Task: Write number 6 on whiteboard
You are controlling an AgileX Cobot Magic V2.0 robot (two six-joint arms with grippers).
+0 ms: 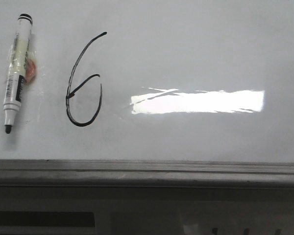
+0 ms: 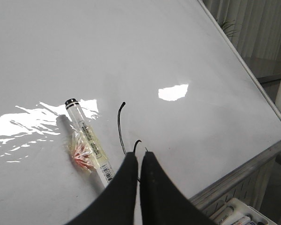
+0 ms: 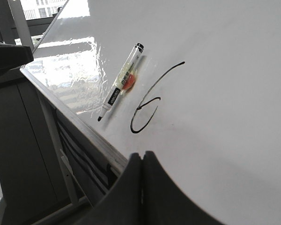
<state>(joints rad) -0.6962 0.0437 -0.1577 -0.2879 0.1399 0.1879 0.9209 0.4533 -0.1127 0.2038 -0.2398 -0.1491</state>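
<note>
A black hand-drawn number 6 [image 1: 83, 81] stands on the glossy whiteboard [image 1: 196, 49], left of its middle. A black-tipped marker [image 1: 16, 71] with clear tape and an orange patch lies uncapped on the board left of the 6, tip toward the rail. In the left wrist view the 6 [image 2: 120, 124] is partly hidden behind my left gripper [image 2: 139, 156], which is shut and empty above it, with the marker [image 2: 89, 145] beside it. My right gripper [image 3: 142, 155] is shut and empty near the board's lower edge, below the 6 [image 3: 147, 110] and marker [image 3: 121, 84].
A grey metal edge rail [image 1: 147, 171] runs along the board's near edge. A bright rectangular light reflection [image 1: 198, 102] lies right of the 6. A tray with spare markers [image 2: 236, 215] sits below the rail. Neither arm shows in the front view.
</note>
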